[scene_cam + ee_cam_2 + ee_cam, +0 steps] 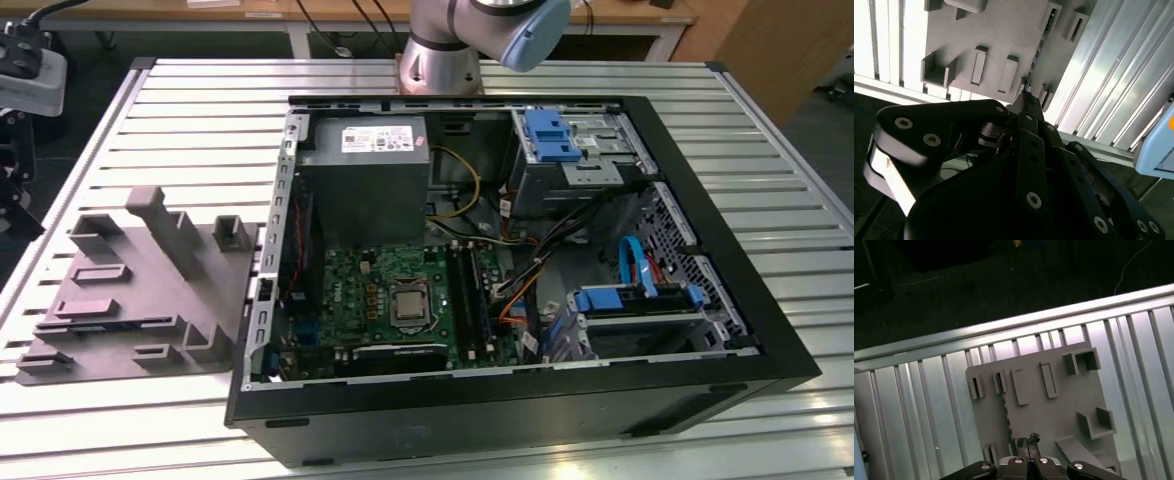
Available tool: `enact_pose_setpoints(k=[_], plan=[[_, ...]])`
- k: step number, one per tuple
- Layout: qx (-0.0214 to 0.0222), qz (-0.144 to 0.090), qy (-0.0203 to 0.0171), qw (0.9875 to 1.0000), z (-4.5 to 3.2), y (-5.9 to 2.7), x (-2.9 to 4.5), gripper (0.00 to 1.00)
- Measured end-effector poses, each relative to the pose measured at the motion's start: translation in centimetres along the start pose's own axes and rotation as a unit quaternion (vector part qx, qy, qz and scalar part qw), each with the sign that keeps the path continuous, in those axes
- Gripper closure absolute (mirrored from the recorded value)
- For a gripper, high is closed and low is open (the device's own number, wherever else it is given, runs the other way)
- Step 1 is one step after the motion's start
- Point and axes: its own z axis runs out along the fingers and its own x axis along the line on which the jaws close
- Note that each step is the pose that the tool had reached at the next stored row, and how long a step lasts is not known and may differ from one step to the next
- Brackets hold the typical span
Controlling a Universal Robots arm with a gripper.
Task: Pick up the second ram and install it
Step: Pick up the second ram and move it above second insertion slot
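Step in hand: pick-up, approach phase, by my read. The gripper (1026,440) hung over the plate (1054,415) w/ jaws drawn narrow & nothing btwn them. The ram (1007,412) sat on edge in a slot of the plate, not yet gripped. One end of it lay near the gripper, and I judged the two apart.

Next move prob. calls for opening just enough to straddle the thin strip, squaring the jaws to its flat faces, then dropping straight down.

Both wrist views showed gripper & ram. In the second wrist view the ram (1043,37) ran away from the gripper (1025,97) across the plate. The exterior view added the case (534,410), board (354,280) & arm (461,45), w/ the plate on the exterior view's left of the case.
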Motion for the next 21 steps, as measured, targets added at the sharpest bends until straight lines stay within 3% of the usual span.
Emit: enact_pose_setpoints(k=[2, 6, 7, 10, 13, 21], plan=[[-0.0006, -0.014, -0.0008, 0.9999, 0.07, 0.0, -0.01, 0.9], [-0.0008, -0.016, -0.0007, 0.9999, 0.08, 0.0, 0.0, 0.9], [-0.0011, -0.016, -0.0026, 0.9999, 0.1, -0.01, 0.01, 0.9], [-0.0033, -0.018, -0.0128, 0.9997, 0.21, -0.02, 0.17, 0.9], [-0.0039, -0.022, -0.0159, 0.9996, 0.5, -0.05, 0.35, 0.9], [-0.005, -0.045, -0.0149, 0.9988, 1.73, -0.14, 0.61, 0.9]])
